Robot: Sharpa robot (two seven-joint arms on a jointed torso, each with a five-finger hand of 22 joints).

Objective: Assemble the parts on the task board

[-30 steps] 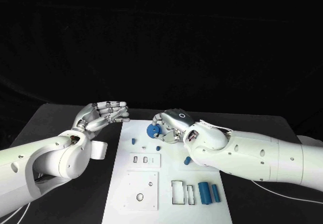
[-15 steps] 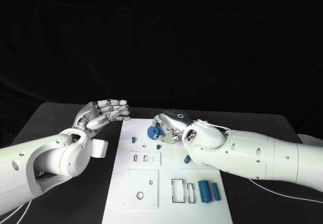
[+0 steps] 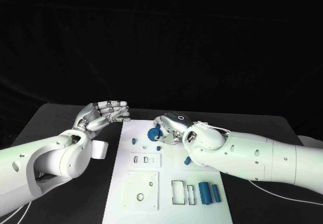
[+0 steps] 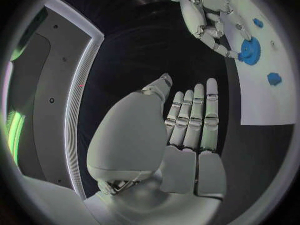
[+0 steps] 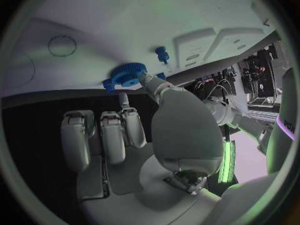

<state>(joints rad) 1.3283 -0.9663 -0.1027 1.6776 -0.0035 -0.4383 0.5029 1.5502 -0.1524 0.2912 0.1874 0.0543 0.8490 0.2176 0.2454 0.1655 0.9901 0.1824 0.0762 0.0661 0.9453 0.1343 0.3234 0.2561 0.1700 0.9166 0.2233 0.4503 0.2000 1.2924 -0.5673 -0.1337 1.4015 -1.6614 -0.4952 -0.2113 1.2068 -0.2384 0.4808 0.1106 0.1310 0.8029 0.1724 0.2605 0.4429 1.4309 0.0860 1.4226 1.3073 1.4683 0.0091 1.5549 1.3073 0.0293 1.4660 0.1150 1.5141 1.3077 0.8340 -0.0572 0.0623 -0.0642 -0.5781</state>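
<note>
Right hand (image 3: 173, 125) pinching a blue gear (image 3: 155, 133) at the far end of the task board (image 3: 128, 186), gear lying flat with its flat face up, the left hand (image 3: 104, 114) hovering empty beside the board's far left corner, fingers curling loosely.

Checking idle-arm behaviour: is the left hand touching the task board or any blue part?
No: in the head view the left hand hangs with fingers curled beside the task board, holding nothing.
</note>
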